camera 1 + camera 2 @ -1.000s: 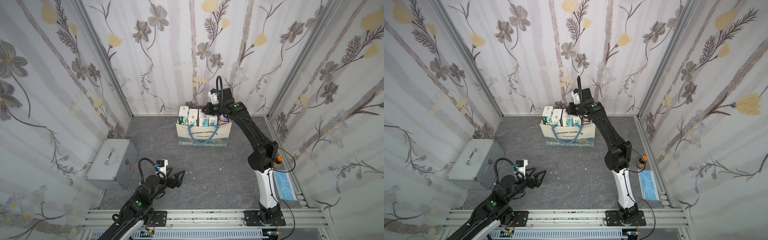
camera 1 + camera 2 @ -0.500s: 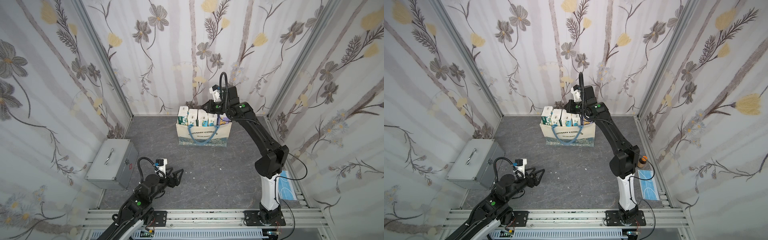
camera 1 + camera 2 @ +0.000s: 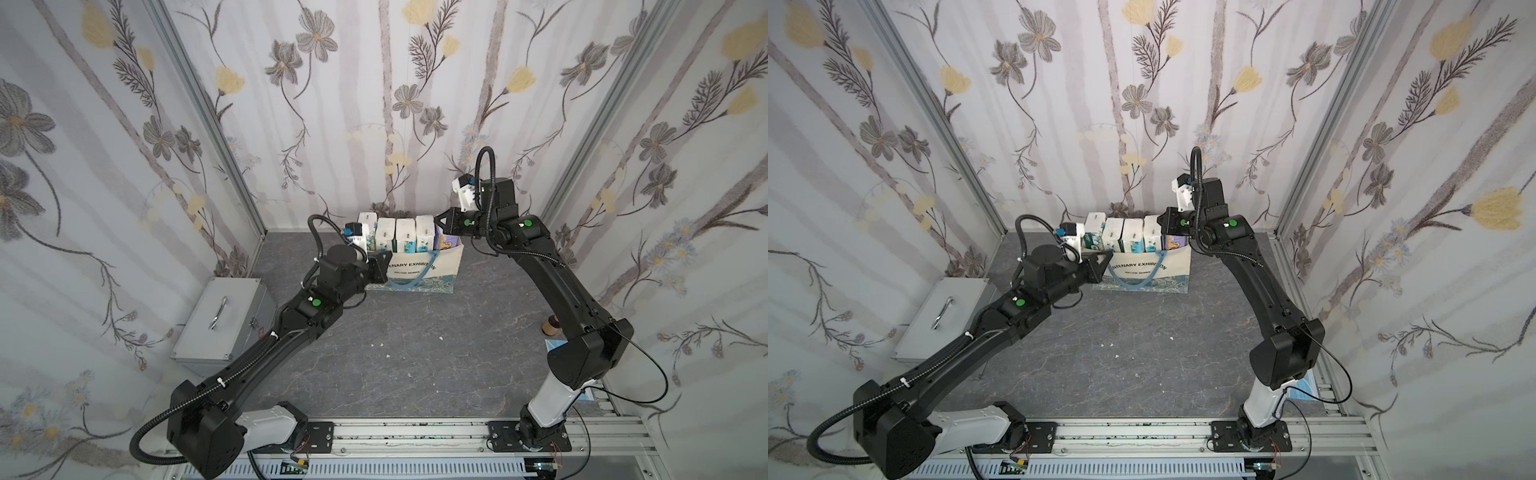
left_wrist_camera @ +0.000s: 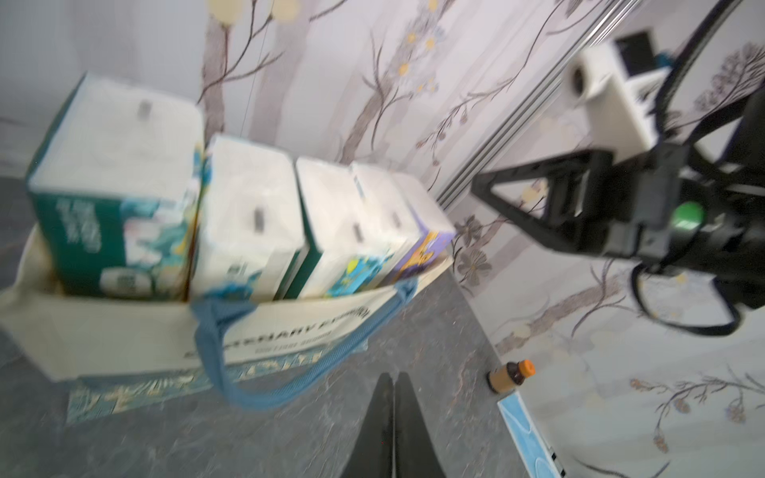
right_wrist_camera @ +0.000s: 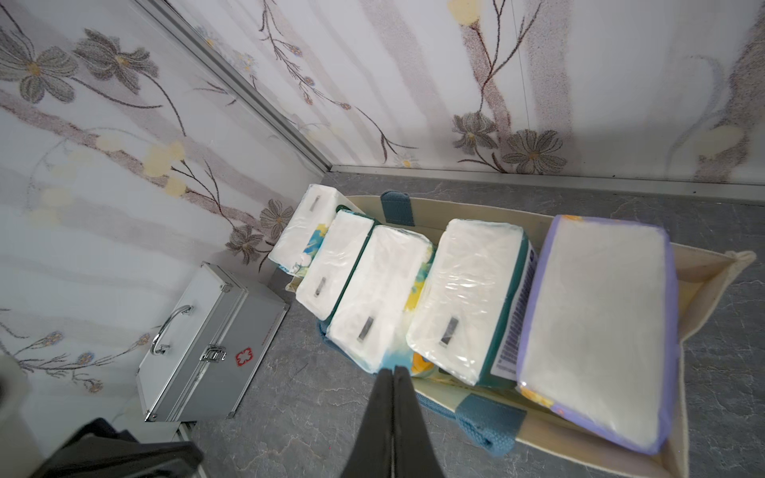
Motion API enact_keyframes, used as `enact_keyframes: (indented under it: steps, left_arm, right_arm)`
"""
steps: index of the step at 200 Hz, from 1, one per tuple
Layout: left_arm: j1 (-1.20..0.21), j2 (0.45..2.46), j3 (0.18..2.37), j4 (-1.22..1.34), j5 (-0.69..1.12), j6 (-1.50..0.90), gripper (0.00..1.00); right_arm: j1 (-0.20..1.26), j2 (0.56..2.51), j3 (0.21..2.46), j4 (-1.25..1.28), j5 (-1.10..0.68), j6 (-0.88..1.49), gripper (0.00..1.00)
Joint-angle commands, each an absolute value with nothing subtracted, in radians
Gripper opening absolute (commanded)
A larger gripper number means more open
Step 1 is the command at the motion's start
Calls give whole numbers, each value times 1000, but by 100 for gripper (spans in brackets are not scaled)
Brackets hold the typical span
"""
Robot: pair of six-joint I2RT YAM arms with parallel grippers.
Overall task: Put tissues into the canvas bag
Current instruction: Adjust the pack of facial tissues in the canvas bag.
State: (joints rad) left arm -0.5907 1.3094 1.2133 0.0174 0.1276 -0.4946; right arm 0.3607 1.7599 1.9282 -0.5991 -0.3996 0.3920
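Reaching in from well short of the canvas bag (image 3: 449, 270) a second ago, the left hand (image 3: 381, 269) now sits closed and empty at the bag's front corner. Five tissue packs (image 3: 405, 237) stand upright inside the bag; soft, light and slick-wrapped, they likely want pinching across the narrow sides. Above the bag's opposite end, the right hand (image 3: 440, 221) hovers closed, empty.

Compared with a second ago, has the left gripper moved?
Yes. The left gripper has left its spot beside the silver case and reached forward to the left end of the canvas bag, where it is shut on nothing.
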Motion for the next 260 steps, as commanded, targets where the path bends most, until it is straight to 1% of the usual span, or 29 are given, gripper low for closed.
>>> enact_keyframes:
  steps: [1,8,20,51,79,96,120,156,173,208,238,260]
  left_arm:
    - [-571,1436,1462,-194,88,-384,0]
    - [-557,1485,1562,-258,70,-355,0]
    - [-512,1574,1691,-341,102,-341,0]
    - [-430,1807,1957,-524,167,-310,0]
    - [-416,1966,2075,-650,236,-309,0]
    - [-417,2005,2076,-669,268,-325,0]
    - [-418,1973,2011,-598,286,-343,0]
    - [-417,1943,2063,-580,339,-341,0]
    - [-413,1937,2098,-600,300,-336,0]
    - [-404,1940,2105,-660,112,-356,0]
    - [-397,1968,2080,-692,89,-373,0]
    - [-399,1963,2023,-666,101,-391,0]
  right_arm:
    - [331,1795,1964,-628,-480,406,5]
    - [323,1806,1977,-631,-495,416,5]
    - [313,1825,1996,-632,-516,426,5]
    - [308,1838,2011,-619,-512,426,5]
    - [307,1839,2004,-617,-520,419,5]
    - [302,1834,1992,-613,-522,419,5]
    - [303,1815,1965,-593,-520,423,5]
    - [302,1787,1947,-588,-513,423,5]
    - [302,1779,1942,-587,-509,423,5]
    - [303,1772,1925,-581,-512,423,5]
    - [304,1774,1912,-581,-507,419,5]
    - [303,1776,1908,-589,-500,417,5]
